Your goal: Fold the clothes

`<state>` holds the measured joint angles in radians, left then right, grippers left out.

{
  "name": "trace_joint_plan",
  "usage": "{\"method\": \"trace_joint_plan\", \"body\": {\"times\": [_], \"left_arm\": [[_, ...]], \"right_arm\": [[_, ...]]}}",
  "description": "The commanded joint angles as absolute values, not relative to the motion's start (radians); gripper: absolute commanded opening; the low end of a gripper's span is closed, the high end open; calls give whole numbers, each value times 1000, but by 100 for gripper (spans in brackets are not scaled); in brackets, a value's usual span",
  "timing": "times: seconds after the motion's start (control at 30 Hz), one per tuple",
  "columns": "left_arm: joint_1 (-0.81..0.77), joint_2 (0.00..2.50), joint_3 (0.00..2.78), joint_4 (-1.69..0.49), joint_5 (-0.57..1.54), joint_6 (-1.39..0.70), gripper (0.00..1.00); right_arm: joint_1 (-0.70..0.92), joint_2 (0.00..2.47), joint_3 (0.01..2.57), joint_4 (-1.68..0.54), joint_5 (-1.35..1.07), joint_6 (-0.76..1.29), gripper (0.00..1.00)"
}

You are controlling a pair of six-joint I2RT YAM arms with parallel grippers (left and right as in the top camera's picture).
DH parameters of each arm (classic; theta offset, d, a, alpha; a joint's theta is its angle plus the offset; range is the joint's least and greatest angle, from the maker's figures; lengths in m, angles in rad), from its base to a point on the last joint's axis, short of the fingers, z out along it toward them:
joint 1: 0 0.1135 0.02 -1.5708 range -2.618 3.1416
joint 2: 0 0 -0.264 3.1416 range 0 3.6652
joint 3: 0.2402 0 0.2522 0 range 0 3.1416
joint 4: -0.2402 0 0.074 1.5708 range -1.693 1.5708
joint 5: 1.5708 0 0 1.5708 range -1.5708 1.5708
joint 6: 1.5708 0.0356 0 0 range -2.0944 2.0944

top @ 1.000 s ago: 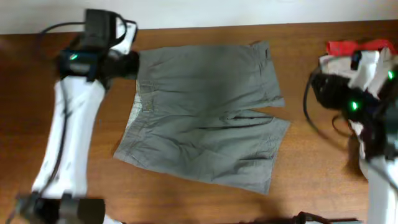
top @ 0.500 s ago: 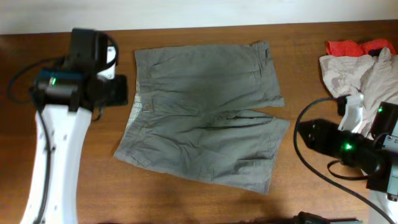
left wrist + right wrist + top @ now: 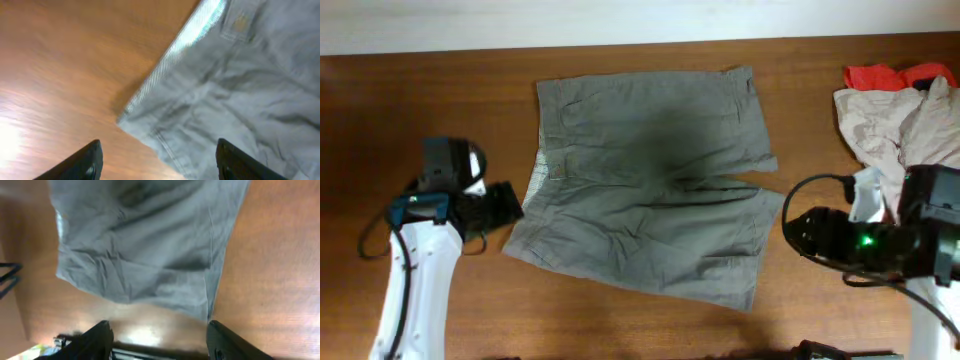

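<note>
Overhead alone shows beige garment (image 3: 885, 120), red cloth (image 3: 870, 75) far right; shorts (image 3: 650, 180) flat; L gripper (image 3: 157, 155), R gripper (image 3: 159, 332) raised, fingers apart, empty.

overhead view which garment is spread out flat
The grey-olive cotton shorts in the middle; the pale beige garment and red cloth sit bunched together at one side.

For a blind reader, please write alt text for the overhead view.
Grey-olive shorts lie flat on a wooden table. The open left claw is near their waistband corner, the open right claw near a leg hem. A beige garment and a red cloth lie at the right edge.
</note>
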<state>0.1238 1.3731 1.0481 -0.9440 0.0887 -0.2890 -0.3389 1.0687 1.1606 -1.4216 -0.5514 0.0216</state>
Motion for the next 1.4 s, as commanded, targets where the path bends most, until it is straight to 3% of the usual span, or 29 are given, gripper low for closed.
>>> {"method": "trace_joint_plan", "body": {"times": [0.0, 0.23, 0.5, 0.63, 0.77, 0.83, 1.03, 1.1, 1.17, 1.2, 1.27, 1.3, 1.37], "left_arm": [[162, 1417, 979, -916, 249, -306, 72], [168, 1490, 932, -868, 257, -307, 82], [168, 1646, 914, -798, 304, -319, 79], [168, 1712, 914, -775, 339, -326, 59], [168, 1718, 914, -773, 345, -325, 14], [168, 1716, 915, -770, 346, -325, 2], [169, 1691, 915, -793, 353, -292, 0], [172, 1673, 915, -805, 331, -290, 6], [184, 1654, 915, -804, 313, -291, 25], [198, 1643, 915, -804, 307, -292, 42], [263, 1623, 915, -801, 292, -292, 94], [287, 1623, 915, -802, 280, -291, 99], [328, 1624, 908, -804, 271, -291, 99]], "right_arm": [[-340, 1090, 1058, -1424, -538, -8, 65], [-340, 1092, 850, -1349, -585, -30, 65], [-340, 1088, 793, -1307, -646, -30, 65], [-340, 1088, 793, -1308, -646, -30, 65], [-340, 1088, 793, -1308, -647, -30, 65], [-340, 1088, 793, -1308, -647, -30, 65], [-340, 1088, 793, -1304, -646, -29, 65], [-340, 1088, 793, -1304, -646, -30, 65], [-340, 1088, 793, -1304, -646, -30, 65], [-340, 1088, 793, -1304, -646, -30, 65], [-340, 1088, 793, -1302, -646, -29, 65], [-340, 1088, 793, -1301, -646, -30, 65], [-340, 1088, 793, -1299, -646, -30, 65]]}}
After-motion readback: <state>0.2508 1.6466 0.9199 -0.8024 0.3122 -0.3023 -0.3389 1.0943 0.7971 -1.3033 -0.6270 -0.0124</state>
